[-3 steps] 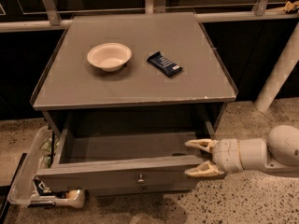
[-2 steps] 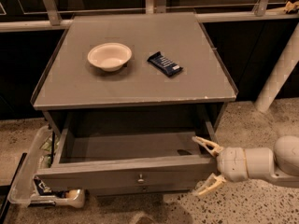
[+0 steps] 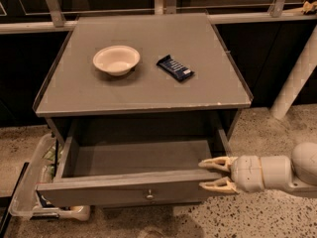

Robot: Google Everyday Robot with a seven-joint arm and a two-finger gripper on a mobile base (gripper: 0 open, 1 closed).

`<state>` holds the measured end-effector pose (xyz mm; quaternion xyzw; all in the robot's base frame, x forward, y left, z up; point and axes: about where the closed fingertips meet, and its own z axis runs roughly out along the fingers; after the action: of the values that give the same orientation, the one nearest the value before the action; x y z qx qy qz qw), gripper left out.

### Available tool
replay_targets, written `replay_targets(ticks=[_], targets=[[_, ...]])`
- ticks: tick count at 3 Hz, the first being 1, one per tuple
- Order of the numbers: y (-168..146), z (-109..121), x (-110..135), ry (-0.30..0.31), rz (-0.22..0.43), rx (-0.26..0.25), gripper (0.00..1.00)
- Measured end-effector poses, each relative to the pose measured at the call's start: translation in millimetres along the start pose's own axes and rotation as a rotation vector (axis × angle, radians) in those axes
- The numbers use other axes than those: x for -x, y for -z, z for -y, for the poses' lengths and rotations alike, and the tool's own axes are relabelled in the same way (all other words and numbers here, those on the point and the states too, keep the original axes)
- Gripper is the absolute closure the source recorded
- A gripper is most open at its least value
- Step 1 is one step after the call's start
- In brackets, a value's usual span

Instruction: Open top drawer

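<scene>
Beside the desk's [image 3: 148, 95] pulled-out top drawer [image 3: 109, 193], the fingers [image 3: 215, 163] sit spread astride its front panel's right end, clamping nothing, seemingly to tug it outward.

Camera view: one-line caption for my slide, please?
Top drawer open, gripper at its front-right corner; bowl and wrapped bar on cabinet top.

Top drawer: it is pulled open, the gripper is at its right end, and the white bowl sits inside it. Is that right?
No: the camera view shows the white bowl on the cabinet top, not inside the top drawer. The drawer is pulled open, with the gripper at its right end.
</scene>
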<state>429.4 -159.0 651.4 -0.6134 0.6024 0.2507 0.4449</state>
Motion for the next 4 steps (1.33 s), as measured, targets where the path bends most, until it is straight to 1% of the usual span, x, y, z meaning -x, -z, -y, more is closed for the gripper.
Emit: replay_targets(ticks=[1, 2, 3, 4], targets=[[1, -6, 4, 0.000, 0.010, 0.013, 0.82], [1, -6, 5, 0.000, 0.010, 0.013, 1.00], [7, -17, 1, 0.015, -0.009, 0.009, 1.00], [7, -19, 2, 0.015, -0.009, 0.009, 1.00]])
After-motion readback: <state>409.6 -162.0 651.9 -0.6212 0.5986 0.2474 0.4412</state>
